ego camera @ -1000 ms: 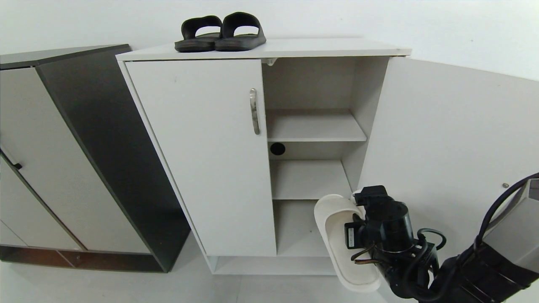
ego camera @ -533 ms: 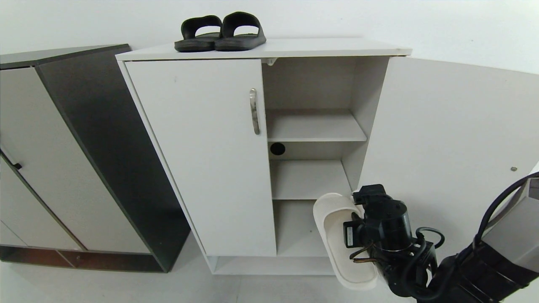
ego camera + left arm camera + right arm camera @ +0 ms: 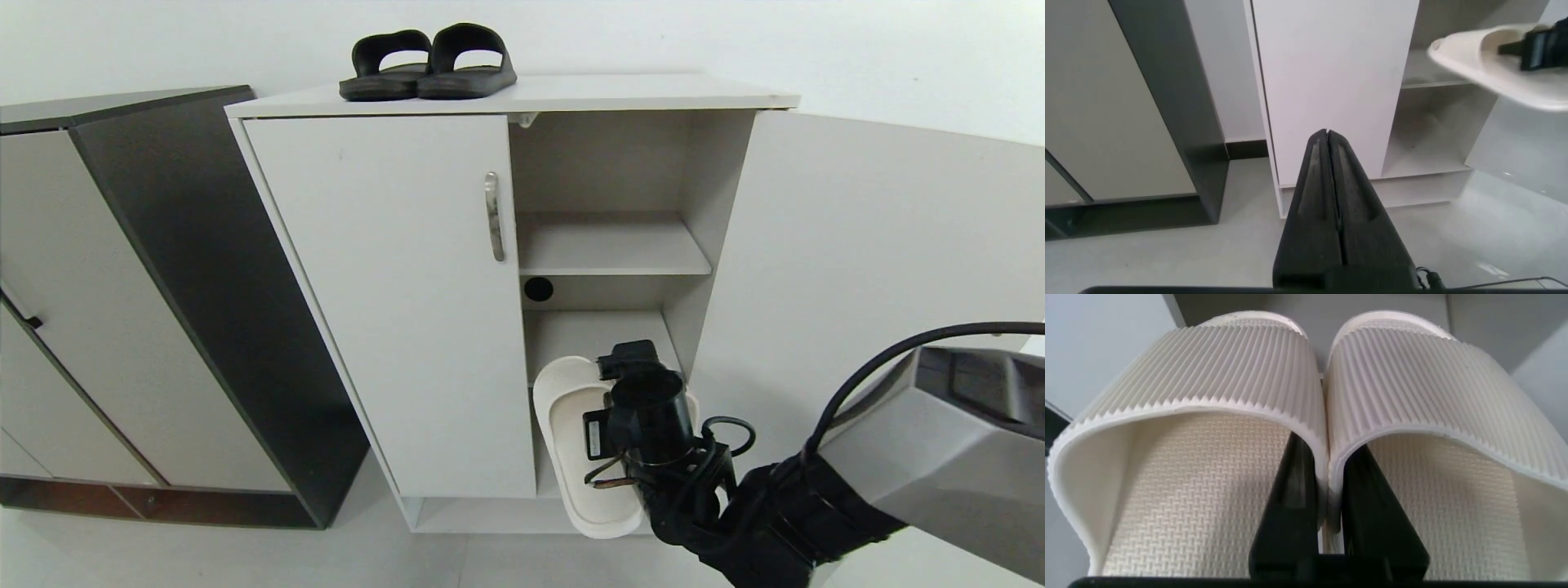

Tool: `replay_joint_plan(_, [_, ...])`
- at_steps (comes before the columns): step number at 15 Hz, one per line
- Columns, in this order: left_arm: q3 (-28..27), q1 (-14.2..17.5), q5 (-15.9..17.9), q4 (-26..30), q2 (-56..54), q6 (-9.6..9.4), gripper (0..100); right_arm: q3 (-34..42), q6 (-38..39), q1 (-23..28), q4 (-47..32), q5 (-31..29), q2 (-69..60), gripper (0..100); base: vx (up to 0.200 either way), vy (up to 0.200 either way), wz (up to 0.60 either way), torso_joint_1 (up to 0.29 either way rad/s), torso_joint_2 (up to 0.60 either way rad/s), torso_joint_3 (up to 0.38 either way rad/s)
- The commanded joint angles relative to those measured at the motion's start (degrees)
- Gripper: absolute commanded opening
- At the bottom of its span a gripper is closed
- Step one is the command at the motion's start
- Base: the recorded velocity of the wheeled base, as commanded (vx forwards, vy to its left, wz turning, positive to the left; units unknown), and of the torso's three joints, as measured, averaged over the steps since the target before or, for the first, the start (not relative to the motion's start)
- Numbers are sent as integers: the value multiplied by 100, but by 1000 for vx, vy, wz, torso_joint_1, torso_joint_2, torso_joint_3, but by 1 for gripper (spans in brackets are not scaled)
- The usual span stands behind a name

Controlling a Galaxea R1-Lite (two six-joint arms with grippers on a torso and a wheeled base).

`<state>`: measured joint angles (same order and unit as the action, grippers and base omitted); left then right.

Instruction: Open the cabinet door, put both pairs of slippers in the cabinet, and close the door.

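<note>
2 white slippers (image 3: 571, 445) side by side, inner edges pinched by right hand (image 3: 1327, 514), before lower shelves (image 3: 600, 343) of cabinet (image 3: 522, 94), 2 black slippers (image 3: 427, 64) on cabinet top, 1 open door (image 3: 857, 261), 1 closed door (image 3: 384, 302), left hand (image 3: 1327, 143) closed, empty, above floor (image 3: 1208, 245)

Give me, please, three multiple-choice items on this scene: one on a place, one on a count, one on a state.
1. Where do the black slippers lie?
A. on the floor
B. on top of the cabinet
C. on a shelf
2. How many white slippers does the right gripper hold?
A. two
B. one
C. three
3. How does the right door stand?
A. shut
B. taken off
C. open
Answers: 1 B, they sit up there side by side; 2 A, a pair sits side by side in its grip; 3 C, it stands wide, baring the shelves.
</note>
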<state>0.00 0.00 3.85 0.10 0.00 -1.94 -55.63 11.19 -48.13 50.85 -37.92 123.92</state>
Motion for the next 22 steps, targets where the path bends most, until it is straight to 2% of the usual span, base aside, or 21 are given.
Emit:
replay_joint_plan(1, [0,0,1,-1,9,-8,0,-317,23,-4,-5,4,537,0,0,0,0,0,0,0])
replay_joint_plan(6, [0,0,1,-1,9,-26,0,-317,76,40,-13,13,590,0,0,0,0,0,1,-22])
replay_joint_plan(12, [0,0,1,-1,9,-26,0,-317,261,84,22,-57,651,0,0,0,0,3,2,-186])
replay_joint_plan(14, [0,0,1,-1,9,-26,0,-317,182,84,136,-268,642,0,0,0,0,2,0,-195])
replay_joint_plan(15, [0,0,1,-1,9,-26,0,-309,-56,67,479,-444,642,0,0,0,0,7,2,-203])
replay_joint_plan(19, [0,0,1,-1,9,-17,0,-71,-662,76,1850,-479,801,0,0,0,0,2,0,-179])
replay_joint_plan(22, [0,0,1,-1,9,-17,0,-62,-768,128,2070,-558,932,0,0,0,0,0,0,0])
